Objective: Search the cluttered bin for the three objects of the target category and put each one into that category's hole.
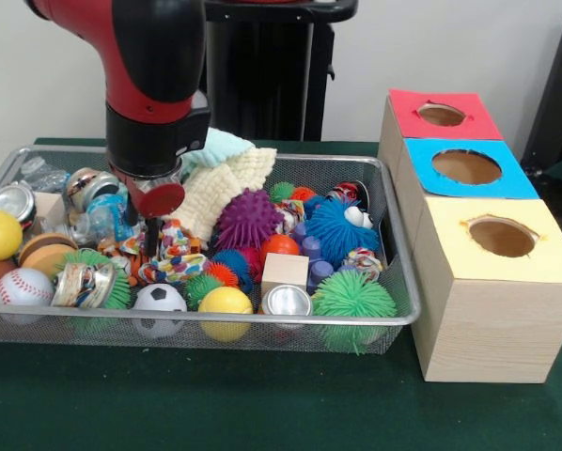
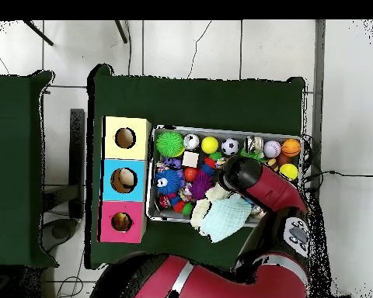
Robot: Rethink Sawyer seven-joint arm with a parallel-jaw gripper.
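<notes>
The bin (image 1: 328, 157) is a silver wire-mesh basket full of mixed toys; it also shows in the overhead view (image 2: 221, 129). My gripper (image 1: 152, 240) reaches down into the bin's left-middle, right at a colourful rope toy (image 1: 173, 261). Nearby lie a soccer ball (image 1: 159, 301), a yellow ball (image 1: 225, 303), a baseball (image 1: 23, 287), a purple spiky ball (image 1: 248, 218), a wooden block (image 1: 285, 270) and a tin can (image 1: 288, 301). In the overhead view the red arm (image 2: 252, 180) hides the gripper.
Three wooden boxes with round holes stand to the right of the bin: red top (image 1: 408, 108), blue top (image 1: 516, 183), yellow top (image 1: 450, 254). Knitted cloths (image 1: 220, 183) lie at the bin's far side. The table has a green cloth (image 1: 262, 404).
</notes>
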